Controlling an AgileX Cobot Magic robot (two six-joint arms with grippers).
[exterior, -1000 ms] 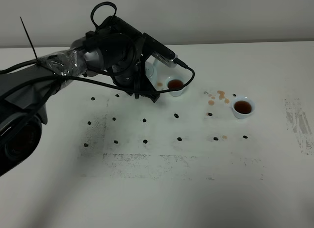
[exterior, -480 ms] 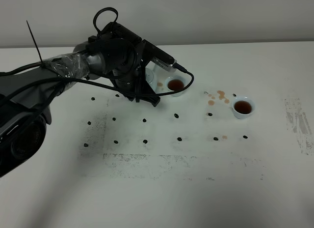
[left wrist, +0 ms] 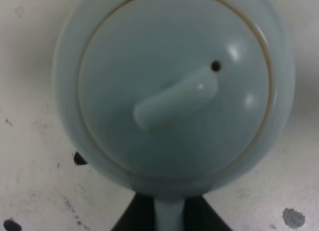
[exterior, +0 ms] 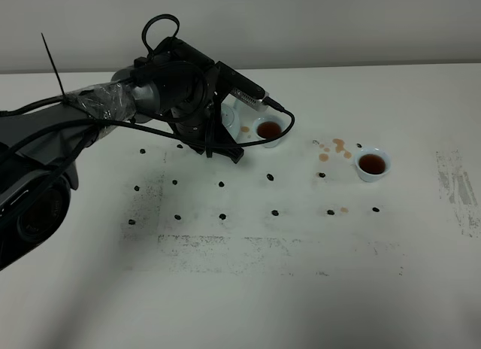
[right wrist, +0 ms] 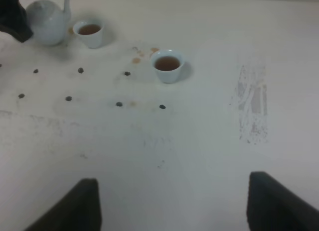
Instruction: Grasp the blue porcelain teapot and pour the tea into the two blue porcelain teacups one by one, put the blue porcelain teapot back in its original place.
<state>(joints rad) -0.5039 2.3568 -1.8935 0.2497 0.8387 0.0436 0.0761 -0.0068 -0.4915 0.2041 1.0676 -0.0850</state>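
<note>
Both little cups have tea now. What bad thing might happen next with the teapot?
The teapot sits very close to the nearer teacup, so moving it might bump the cup and slosh tea. Tea drops already stain the table, so more drips could fall. The left gripper pinching its handle might slip.

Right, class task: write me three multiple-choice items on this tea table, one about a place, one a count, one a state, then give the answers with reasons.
1. Where is the teapot?
A. beside the left-hand teacup
B. at the table's near edge
C. stacked on a teacup

2. How many teacups hold tea?
A. none
B. one
C. two

3. What is the left gripper doing?
A. hanging open
B. gripping the teapot's handle
C. holding a teacup

Answers: 1 A, the right wrist view shows the two side by side. 2 C, both that teacup and the other teacup show brown liquid. 3 B, the left wrist view shows the handle clamped.
</note>
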